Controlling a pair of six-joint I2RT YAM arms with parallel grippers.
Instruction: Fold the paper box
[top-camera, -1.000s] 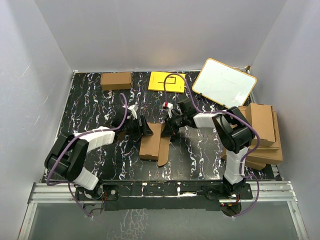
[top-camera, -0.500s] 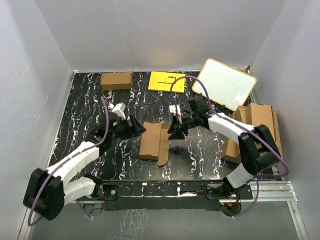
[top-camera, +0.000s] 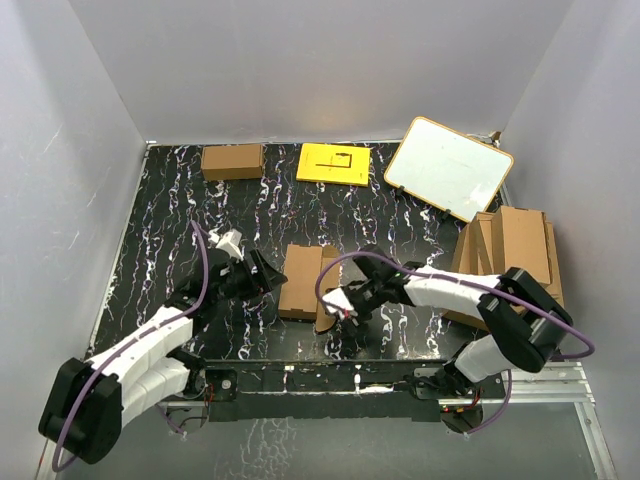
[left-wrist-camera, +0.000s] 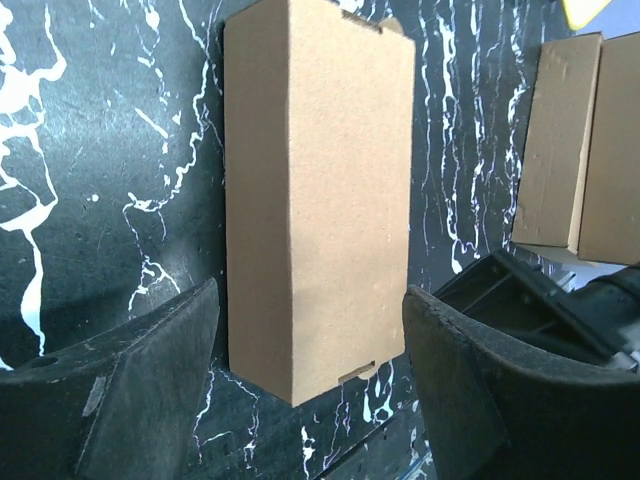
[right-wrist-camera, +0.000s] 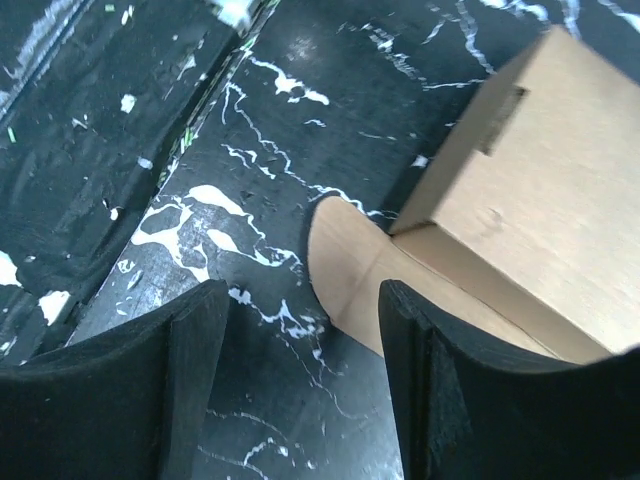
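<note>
Right wrist view: my spread right pincer framed the paper box's rounded flap, which I judged best pinched edge-on.

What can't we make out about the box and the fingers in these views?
- Right wrist: the paper box runs off the right edge. Whether the right gripper touches its flap cannot be told.
- Left wrist: the box's contact with the left gripper is unclear.
- Top external: the right arm covers the box's near right corner.
- All views: closed walls hide the box's inside.
</note>
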